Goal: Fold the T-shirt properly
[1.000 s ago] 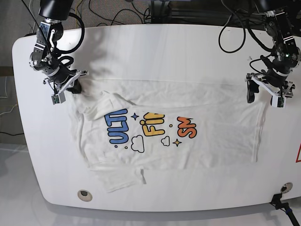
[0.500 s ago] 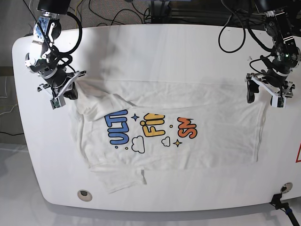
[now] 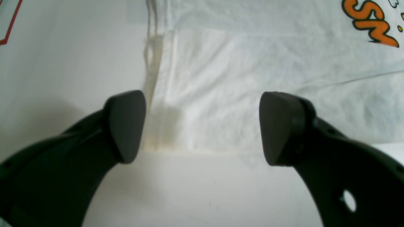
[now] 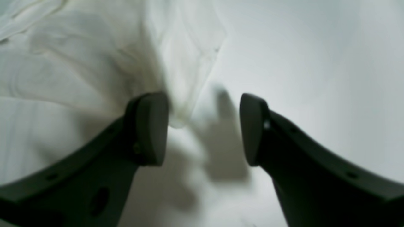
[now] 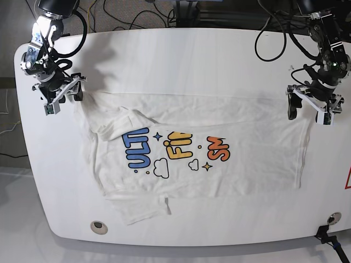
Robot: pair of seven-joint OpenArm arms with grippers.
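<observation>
At the near edge of the glossy white oval table (image 5: pixel 181 60) sits a small round metal insert (image 5: pixel 97 226), and just beyond it a loose flap of the large white short-sleeved cotton T-shirt (image 5: pixel 247 164) reaches toward the front rim. That shirt lies spread flat across the middle of the table, print side up, its blue, yellow and orange bubble letters partly hidden by a fold. Farther back, the left gripper (image 5: pixel 308 109) hovers over the shirt's far corner on the base view's right, black fingers (image 3: pixel 126 126) spread wide with nothing between them; the corner hem lies in the gap beneath. On the opposite side, the right gripper (image 5: pixel 61 98) hangs at the bunched sleeve edge, also parted and empty, one pad (image 4: pixel 151 129) just beside the cloth. Beyond the table, black cables (image 5: pixel 131 13) trail away.
</observation>
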